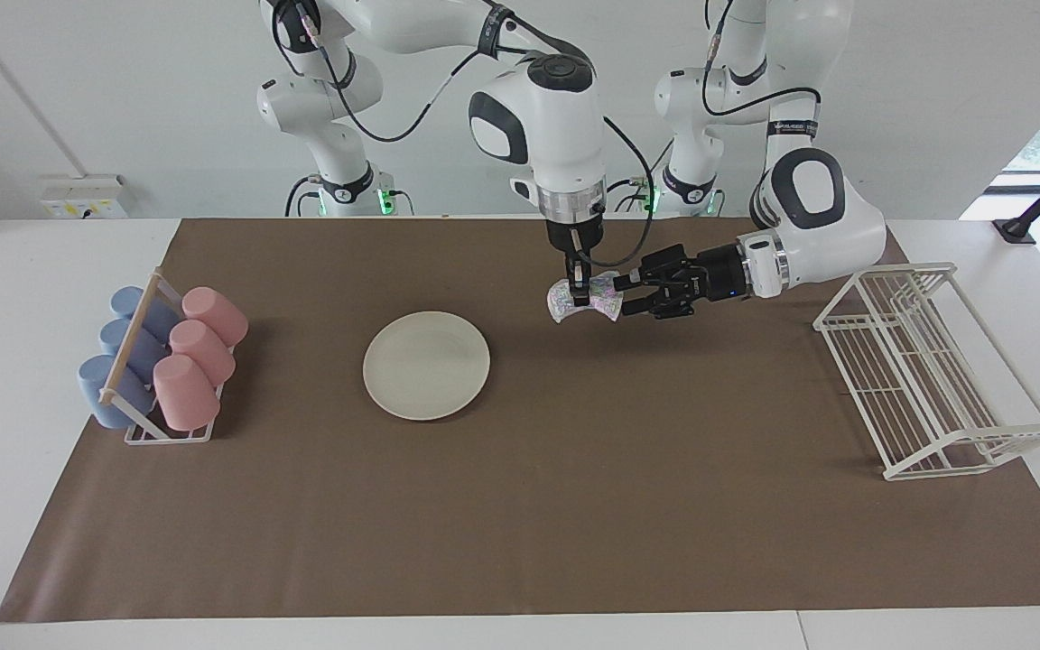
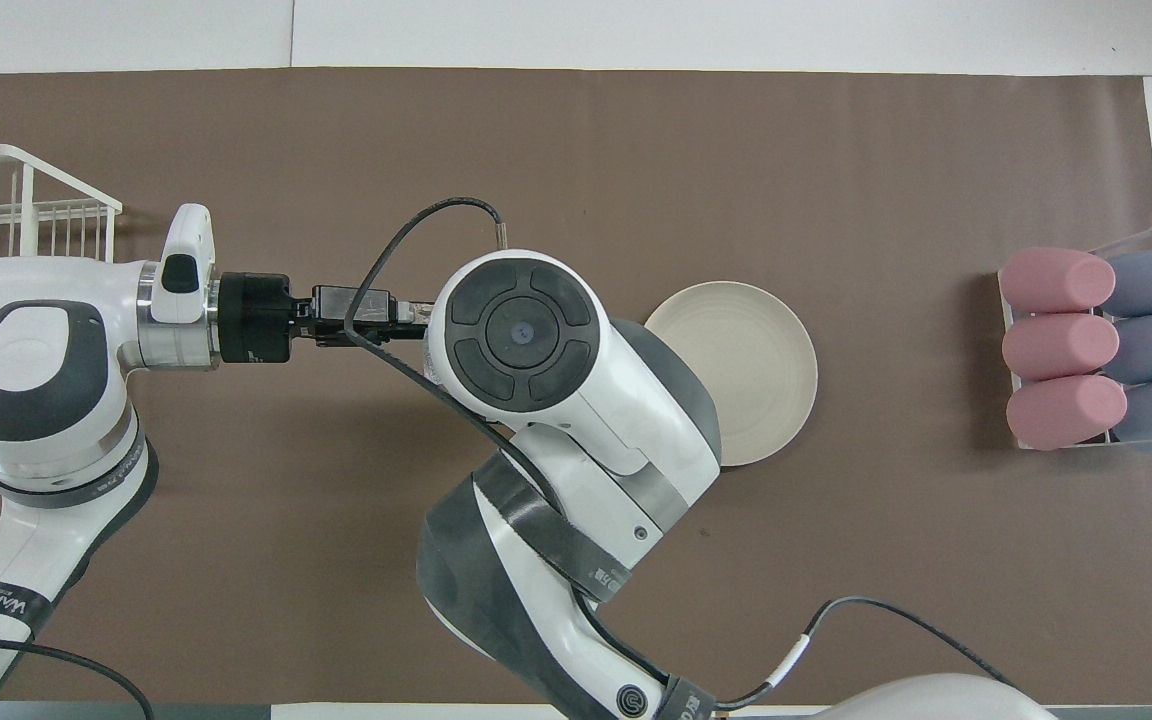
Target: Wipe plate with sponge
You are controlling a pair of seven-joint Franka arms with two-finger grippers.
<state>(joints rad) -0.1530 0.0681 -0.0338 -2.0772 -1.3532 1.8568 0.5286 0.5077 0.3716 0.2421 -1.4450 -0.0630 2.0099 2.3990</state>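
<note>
- While the sponge (image 1: 587,299) is held up in the air over the brown mat (image 1: 520,506), its pinched waist is clamped from above by the right gripper (image 1: 580,287), whose fingertips are closed on it.
- The right arm is seen coming from the right arm's end and reaching over the middle of the table, its wrist pointing straight down.
- The left gripper (image 1: 630,295) is brought in sideways at the sponge's end toward the left arm's end of the table, with its fingertips set around that edge of the pad; whether the pad is actually pinched by them cannot be told.
- In the overhead view the sponge is hidden under the right arm's wrist, and only the left gripper (image 2: 398,318) is seen meeting that wrist.
- The plate (image 1: 426,365) is laid flat on the mat, apart from the sponge, toward the right arm's end.
- A rack of pink and blue cups (image 1: 162,357) is placed at the right arm's end of the mat.
- A white wire rack (image 1: 926,366) is placed at the left arm's end.
</note>
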